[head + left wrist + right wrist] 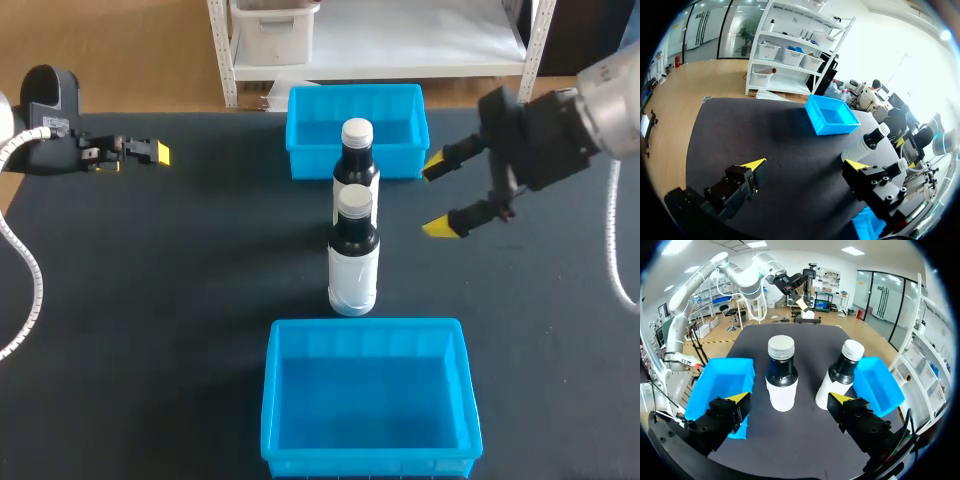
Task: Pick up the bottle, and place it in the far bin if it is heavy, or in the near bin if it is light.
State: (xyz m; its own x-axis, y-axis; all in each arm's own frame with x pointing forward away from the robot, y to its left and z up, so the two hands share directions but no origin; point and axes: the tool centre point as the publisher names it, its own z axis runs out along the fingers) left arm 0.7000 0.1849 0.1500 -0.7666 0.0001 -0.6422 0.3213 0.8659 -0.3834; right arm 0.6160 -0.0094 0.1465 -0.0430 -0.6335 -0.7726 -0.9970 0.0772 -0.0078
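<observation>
Black desk holds near bottle and far bottle, close together between far bin and near bin. Right end effector, wide open beside them, could clip 1 bottle while grasping the other, toppling it.

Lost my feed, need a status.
Left gripper open, far aside. Right gripper open, beside near bottle. Far bottle behind it; both upright between far bin and near bin. Nothing blocking.

You had nothing legible to read: neither the near bottle nor the far bottle showed any print you could make out on its white lower half.
</observation>
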